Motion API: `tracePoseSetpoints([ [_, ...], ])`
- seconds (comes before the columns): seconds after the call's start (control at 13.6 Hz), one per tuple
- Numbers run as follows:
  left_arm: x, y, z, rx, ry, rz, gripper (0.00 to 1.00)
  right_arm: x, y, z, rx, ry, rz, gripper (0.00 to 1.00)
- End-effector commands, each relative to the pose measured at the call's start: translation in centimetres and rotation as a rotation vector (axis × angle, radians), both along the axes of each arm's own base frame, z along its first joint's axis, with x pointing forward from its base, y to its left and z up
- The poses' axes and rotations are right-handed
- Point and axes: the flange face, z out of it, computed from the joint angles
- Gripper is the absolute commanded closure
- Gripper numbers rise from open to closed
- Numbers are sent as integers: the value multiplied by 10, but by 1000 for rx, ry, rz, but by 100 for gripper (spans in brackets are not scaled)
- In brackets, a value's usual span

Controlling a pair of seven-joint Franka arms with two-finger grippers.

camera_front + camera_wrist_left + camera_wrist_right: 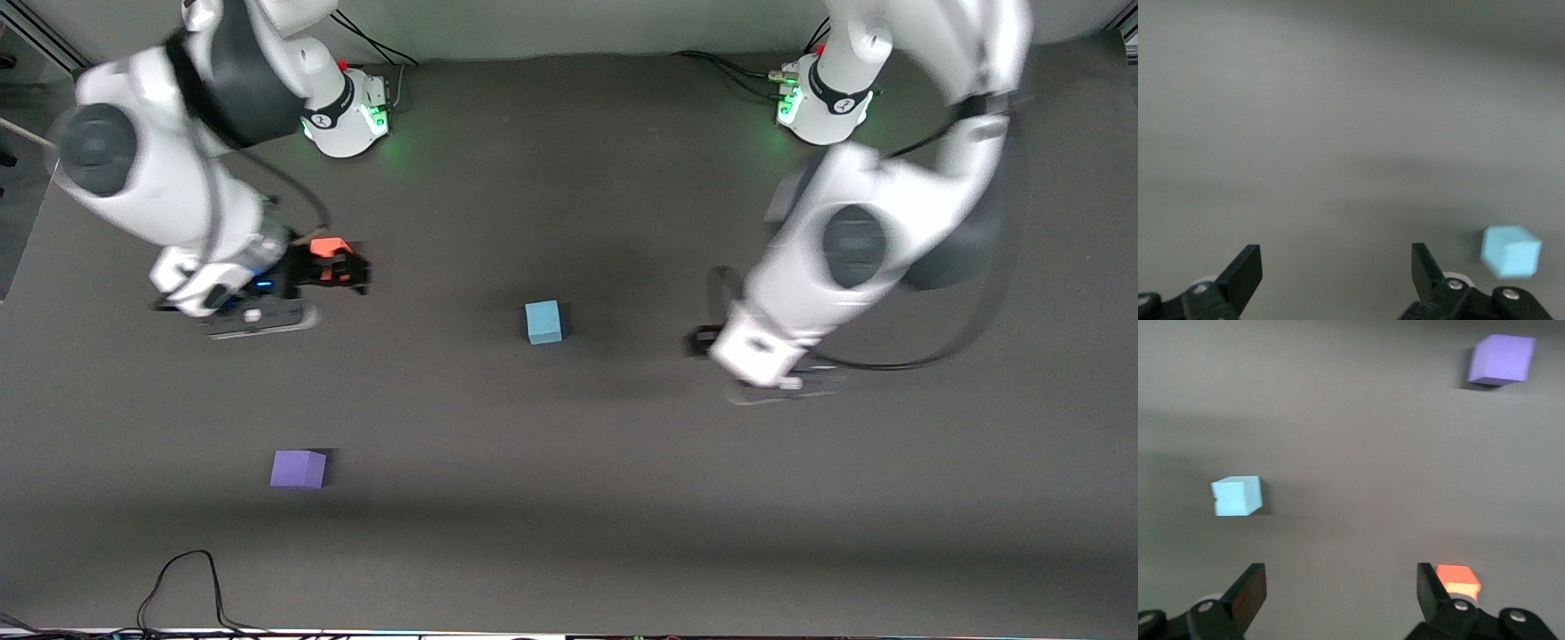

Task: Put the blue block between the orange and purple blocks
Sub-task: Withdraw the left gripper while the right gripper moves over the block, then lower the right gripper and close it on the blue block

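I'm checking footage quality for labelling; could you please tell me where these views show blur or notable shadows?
Front view: both arms are motion-smeared, the left arm most, while the light sky-blue matte cube stays crisp beside a dark shadow. Left wrist view: that cube is soft-edged and the table streaky. Right wrist view: the violet-purple matte cube and orange-red matte cube look slightly soft.

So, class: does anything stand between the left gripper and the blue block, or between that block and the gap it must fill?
Nothing visible does. Bare table lies between the open left gripper and the blue block, and between it and the gap from orange block to purple block.
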Motion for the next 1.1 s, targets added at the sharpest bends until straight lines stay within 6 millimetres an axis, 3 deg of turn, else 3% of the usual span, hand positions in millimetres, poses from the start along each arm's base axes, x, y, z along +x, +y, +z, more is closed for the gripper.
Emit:
tracePoseSetpoints([
  [0.0,-16,86,30,-32,43,-74,0,7,44,-12,14,-28,12,0],
  [0.22,-23,175,53,-42,64,-128,0,-4,111,-56,12,-55,41,0],
  [0.37,-32,202,67,-40,67,-131,0,-14,158,-93,14,-86,12,0],
  [0.59,-46,208,95,-20,37,-129,0,-17,199,-152,26,-137,18,0],
  [0.81,-54,213,107,15,31,-140,0,-31,228,-204,10,-141,27,0],
  [1.03,-56,216,112,37,21,-151,0,-51,230,-249,-2,-136,21,0],
])
